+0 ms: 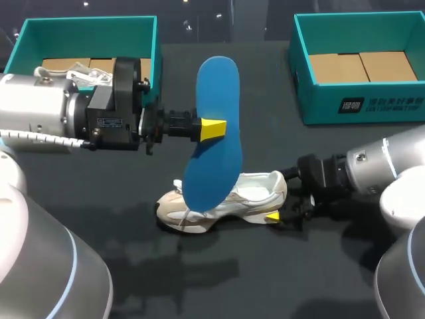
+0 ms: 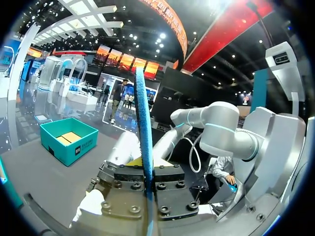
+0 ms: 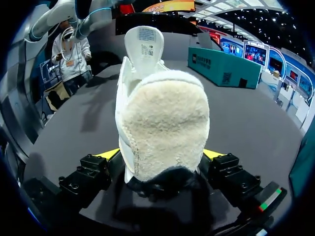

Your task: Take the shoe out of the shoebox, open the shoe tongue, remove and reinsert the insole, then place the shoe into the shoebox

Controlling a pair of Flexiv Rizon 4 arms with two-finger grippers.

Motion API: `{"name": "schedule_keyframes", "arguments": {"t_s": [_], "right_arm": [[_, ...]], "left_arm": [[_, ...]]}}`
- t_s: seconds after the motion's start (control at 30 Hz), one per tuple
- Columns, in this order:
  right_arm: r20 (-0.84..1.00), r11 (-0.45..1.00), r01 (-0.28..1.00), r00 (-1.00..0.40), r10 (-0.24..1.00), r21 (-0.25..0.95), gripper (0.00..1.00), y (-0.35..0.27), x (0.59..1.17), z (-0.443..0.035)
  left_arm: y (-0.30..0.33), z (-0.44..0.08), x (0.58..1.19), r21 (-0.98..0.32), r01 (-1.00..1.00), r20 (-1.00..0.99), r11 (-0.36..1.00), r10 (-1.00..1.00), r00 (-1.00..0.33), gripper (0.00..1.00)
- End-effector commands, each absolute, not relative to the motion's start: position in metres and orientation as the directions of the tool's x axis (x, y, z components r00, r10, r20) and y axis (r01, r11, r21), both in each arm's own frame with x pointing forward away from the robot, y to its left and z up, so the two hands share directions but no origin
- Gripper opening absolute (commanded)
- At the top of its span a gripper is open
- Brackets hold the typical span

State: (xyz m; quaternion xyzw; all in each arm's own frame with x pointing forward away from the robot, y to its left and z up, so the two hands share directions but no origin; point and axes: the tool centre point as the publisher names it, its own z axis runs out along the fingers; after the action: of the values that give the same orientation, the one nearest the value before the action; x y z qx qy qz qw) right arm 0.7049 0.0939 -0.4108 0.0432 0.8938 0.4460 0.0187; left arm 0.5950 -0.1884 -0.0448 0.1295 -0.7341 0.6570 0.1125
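White low-top sneaker with fleecy heel lining [image 1: 255,189] sits sole-down on the dark table [image 1: 279,279], outside both shoeboxes, toe toward our left side. Our right gripper [image 1: 275,214] is clamped on its heel, one yellow finger pressed against each side. The white tongue [image 3: 144,42] stands up, so the opening looks free. Our left gripper [image 1: 214,128] pinches the long blue foam insole [image 1: 216,93] at mid-length and holds it upright on end above the forefoot. We cannot tell if its lower end touches the laces.

We judge that the insole is out and that reinsertion is the step in hand. The next move calls for tipping the insole flatter and feeding its toe end under the tongue, with the heel held steady. Boxing comes after that, into the teal cardboard shoebox [image 1: 372,103] on our right or the matching teal box [image 1: 86,25] on our left.
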Motion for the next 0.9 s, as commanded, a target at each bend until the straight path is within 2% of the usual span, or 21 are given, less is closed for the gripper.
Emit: {"name": "schedule_keyframes", "arguments": {"t_s": [0.03, 0.17, 0.27, 0.7, 0.77, 0.9], "right_arm": [[0.017, 0.779, 0.074, -0.997, 0.081, 0.622, 1.00, 0.086, 0.703, -0.394], [0.032, 0.869, 0.090, -0.996, 0.085, 0.487, 1.00, 0.080, 0.699, -0.382], [0.061, 0.940, 0.123, -0.992, 0.109, 0.319, 1.00, 0.077, 0.696, -0.373], [0.071, 0.936, 0.150, -0.988, 0.134, 0.319, 1.00, 0.076, 0.697, -0.369], [0.092, 0.964, 0.188, -0.981, 0.173, 0.191, 1.00, 0.078, 0.698, -0.366], [0.071, 0.981, 0.183, -0.981, 0.179, 0.062, 1.00, 0.085, 0.692, -0.358]], "left_arm": [[-0.189, -0.045, 0.595, -0.936, -0.338, 0.335, 0.102, -0.043, -0.941, 0.00], [-0.189, -0.045, 0.595, -0.936, -0.338, 0.335, 0.102, -0.043, -0.941, 0.00], [-0.189, -0.045, 0.595, -0.936, -0.338, 0.335, 0.102, -0.043, -0.941, 0.00], [-0.189, -0.045, 0.595, -0.936, -0.338, 0.335, 0.102, -0.043, -0.941, 0.00], [-0.189, -0.045, 0.595, -0.936, -0.338, 0.335, 0.102, -0.043, -0.941, 0.00], [-0.189, -0.045, 0.595, -0.936, -0.338, 0.335, 0.102, -0.043, -0.941, 0.00]]}}
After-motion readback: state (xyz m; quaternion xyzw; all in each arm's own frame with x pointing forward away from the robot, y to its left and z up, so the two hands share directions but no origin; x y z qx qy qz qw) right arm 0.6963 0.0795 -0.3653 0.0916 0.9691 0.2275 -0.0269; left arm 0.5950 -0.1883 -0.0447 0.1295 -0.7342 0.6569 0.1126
